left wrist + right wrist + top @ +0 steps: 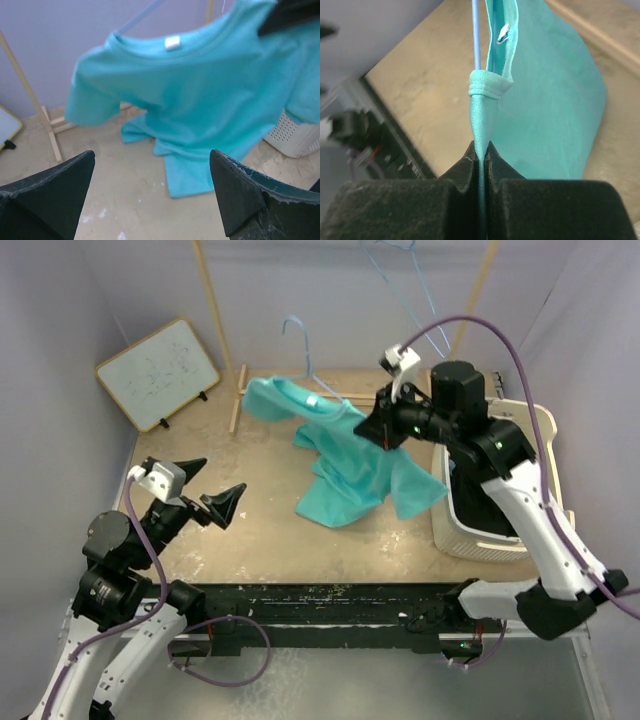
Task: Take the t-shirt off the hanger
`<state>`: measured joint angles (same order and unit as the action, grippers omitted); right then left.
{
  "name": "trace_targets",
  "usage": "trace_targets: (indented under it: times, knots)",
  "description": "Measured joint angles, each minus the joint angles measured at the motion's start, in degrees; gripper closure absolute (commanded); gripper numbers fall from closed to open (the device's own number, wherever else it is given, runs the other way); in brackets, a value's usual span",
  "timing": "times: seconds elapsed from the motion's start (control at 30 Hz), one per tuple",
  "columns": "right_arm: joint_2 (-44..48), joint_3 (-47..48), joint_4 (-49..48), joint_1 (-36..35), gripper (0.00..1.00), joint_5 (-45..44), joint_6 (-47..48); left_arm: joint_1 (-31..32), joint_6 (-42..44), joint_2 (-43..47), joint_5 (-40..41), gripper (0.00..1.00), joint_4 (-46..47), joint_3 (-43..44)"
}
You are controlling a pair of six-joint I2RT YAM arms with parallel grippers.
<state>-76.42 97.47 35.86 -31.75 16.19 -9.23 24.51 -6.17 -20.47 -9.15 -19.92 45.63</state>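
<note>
A teal t-shirt (345, 455) hangs on a pale blue wire hanger (300, 345) above the table, its lower hem trailing on the surface. My right gripper (378, 428) is shut on the shirt's shoulder near the collar, holding it up; in the right wrist view the fabric (485, 120) is pinched between the jaws (481, 152) with the hanger wire (476, 35) rising just behind. My left gripper (215, 490) is open and empty, raised well above the table at the left, pointing at the shirt (200, 85). Its fingers (240, 192) frame the hem.
A white laundry basket (490, 530) stands at the right under my right arm. A small whiteboard (160, 372) leans at the back left. A wooden rack's posts (215, 320) rise at the back, with another blue hanger (400, 280) higher up.
</note>
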Motion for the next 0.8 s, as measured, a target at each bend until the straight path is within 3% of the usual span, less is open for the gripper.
trace_targets:
  times: [0.3, 0.5, 0.8]
  knots:
    - [18.4, -17.6, 2.0, -0.1, 1.0, 22.3, 2.2, 0.0, 4.4, -8.3, -4.2, 0.0, 6.3, 9.9]
    - [20.5, -21.1, 1.2, -0.2, 1.0, 28.9, 2.6, 0.0, 4.3, -13.7, -13.0, 0.06, 9.4, 11.1]
    - [19.7, -21.7, 0.1, -0.2, 1.0, 32.3, 3.7, 0.0, 3.3, -23.4, -32.0, 0.32, 9.6, 13.5]
